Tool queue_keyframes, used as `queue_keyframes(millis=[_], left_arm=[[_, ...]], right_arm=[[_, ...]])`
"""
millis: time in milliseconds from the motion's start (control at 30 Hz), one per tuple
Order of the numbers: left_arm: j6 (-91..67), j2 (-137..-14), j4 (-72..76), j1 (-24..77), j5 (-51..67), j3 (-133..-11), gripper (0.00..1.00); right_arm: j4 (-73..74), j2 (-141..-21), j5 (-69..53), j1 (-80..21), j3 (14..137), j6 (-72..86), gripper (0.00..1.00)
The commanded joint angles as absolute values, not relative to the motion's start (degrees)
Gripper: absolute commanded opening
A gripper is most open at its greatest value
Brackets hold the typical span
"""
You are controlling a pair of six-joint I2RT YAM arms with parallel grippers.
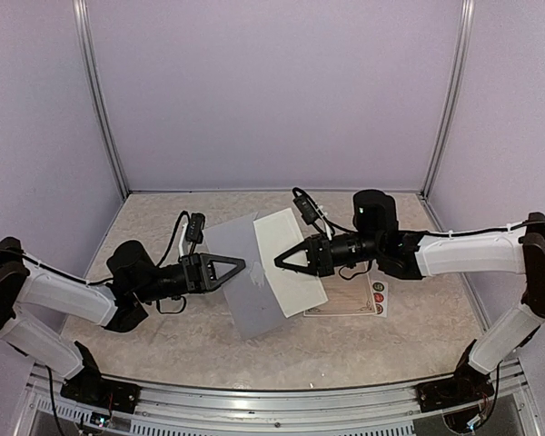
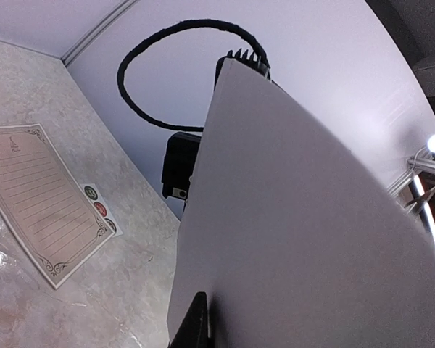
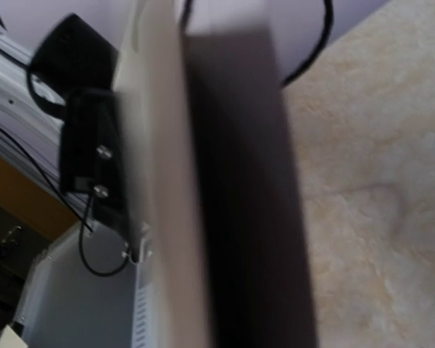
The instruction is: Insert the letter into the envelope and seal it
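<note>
The envelope is held up over the middle of the table, a grey-blue panel (image 1: 245, 291) joined to a cream-white panel (image 1: 291, 259). My left gripper (image 1: 239, 265) grips the grey-blue panel's left edge. In the left wrist view that panel (image 2: 304, 217) fills the right side, with one dark finger (image 2: 196, 325) against it and the other hidden behind it. My right gripper (image 1: 280, 261) is shut on the cream panel, seen edge-on and blurred in the right wrist view (image 3: 163, 217). The letter (image 1: 350, 295), a lined sheet with an ornate border (image 2: 40, 199), lies flat on the table, partly under the envelope.
A small white strip with round stickers (image 1: 378, 298) lies just right of the letter, also in the left wrist view (image 2: 101, 209). Lilac walls with metal posts enclose the table on three sides. The arm bases stand at the near edge.
</note>
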State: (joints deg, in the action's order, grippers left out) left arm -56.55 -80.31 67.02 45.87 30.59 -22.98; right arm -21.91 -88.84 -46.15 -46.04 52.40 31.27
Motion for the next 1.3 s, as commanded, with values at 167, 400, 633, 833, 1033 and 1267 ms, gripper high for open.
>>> queue_keyframes(millis=[167,400,633,833,1033,1267], left_arm=[[-56.9,-81.9,70.1,47.1,31.0,-24.8,0.14],[-58.1,-83.1,73.5,47.5,30.9,-24.8,0.13],[-59.1,-84.7,76.3,47.8,30.9,-24.7,0.09],[-59.1,-84.9,76.4,48.1,30.4,-24.6,0.08],[-58.8,-84.9,76.4,48.2,29.8,-24.6,0.07],[-57.9,-83.3,75.6,48.2,29.1,-23.5,0.0]], right_arm=[[-30.4,-90.6,-46.7,-47.4,51.5,35.1,0.0],[-34.9,-91.8,-46.0,-48.6,51.4,37.2,0.0],[-37.2,-92.4,-43.7,-49.5,51.5,39.2,0.0],[-37.8,-92.6,-41.5,-50.1,51.5,39.8,0.0],[-38.0,-93.5,-39.9,-51.1,52.5,40.5,0.0],[-28.4,-89.7,-35.9,-50.6,52.6,36.0,0.2]])
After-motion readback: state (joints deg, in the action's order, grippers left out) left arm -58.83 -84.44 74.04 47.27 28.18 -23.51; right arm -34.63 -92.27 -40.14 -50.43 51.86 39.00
